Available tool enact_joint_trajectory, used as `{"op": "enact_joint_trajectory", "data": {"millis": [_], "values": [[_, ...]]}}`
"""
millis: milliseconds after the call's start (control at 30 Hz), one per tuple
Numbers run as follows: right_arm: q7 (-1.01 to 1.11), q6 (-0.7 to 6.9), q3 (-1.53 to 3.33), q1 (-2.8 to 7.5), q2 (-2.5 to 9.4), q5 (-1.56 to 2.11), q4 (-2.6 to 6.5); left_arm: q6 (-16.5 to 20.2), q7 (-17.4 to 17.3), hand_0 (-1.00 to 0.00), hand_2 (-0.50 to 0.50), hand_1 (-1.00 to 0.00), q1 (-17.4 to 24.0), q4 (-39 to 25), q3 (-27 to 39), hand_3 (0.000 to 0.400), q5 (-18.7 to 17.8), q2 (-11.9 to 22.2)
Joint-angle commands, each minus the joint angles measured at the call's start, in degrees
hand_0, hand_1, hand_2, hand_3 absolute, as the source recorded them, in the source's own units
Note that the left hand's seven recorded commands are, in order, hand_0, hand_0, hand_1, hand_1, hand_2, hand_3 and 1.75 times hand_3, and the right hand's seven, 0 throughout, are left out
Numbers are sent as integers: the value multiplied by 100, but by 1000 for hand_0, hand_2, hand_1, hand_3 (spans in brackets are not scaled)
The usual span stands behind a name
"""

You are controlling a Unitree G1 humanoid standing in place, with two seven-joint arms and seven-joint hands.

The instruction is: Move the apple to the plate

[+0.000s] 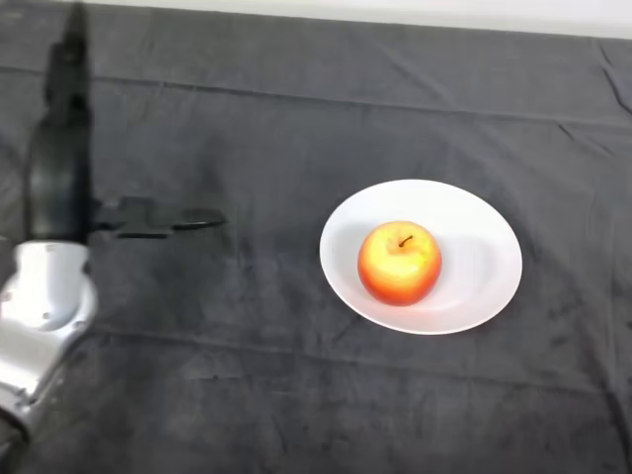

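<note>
A red and yellow apple (pixel 399 263) sits upright, stem up, in the middle of a white plate (pixel 484 247) at the centre right of the table. My left hand (pixel 54 183) is at the far left, well apart from the plate, with a wide stretch of dark cloth between them. Its fingers (pixel 67 69) point straight away toward the table's far edge and its thumb (pixel 163 223) sticks out to the right. The hand is open and holds nothing. The silver-grey forearm (pixel 41 316) comes in from the lower left.
A dark grey cloth (pixel 257 375) with shallow creases covers the whole table. A pale strip (pixel 395 10) runs along the far edge at the top.
</note>
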Motion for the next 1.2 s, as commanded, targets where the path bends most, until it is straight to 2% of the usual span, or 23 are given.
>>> {"op": "enact_joint_trajectory", "data": {"millis": [33,533,800,1000,1200], "values": [[-18,-35,-78,-6,-137,-26,28,-105,-43,0,0,0,302,-314,261,0,-77,414],[-32,-32,-74,4,-126,-25,0,-546,-450,0,0,0,1623,-326,1778,0,-477,1026],[-36,-31,-73,6,-125,-24,-6,-818,-710,0,0,0,2174,-27,2544,0,-689,1160],[-37,-29,-74,5,-126,-22,-5,-1071,-1046,0,0,0,2550,353,3168,0,-987,1238],[-35,-27,-75,3,-129,-21,1,-1271,-1295,0,0,0,2739,805,3689,0,-1196,1197]]}}
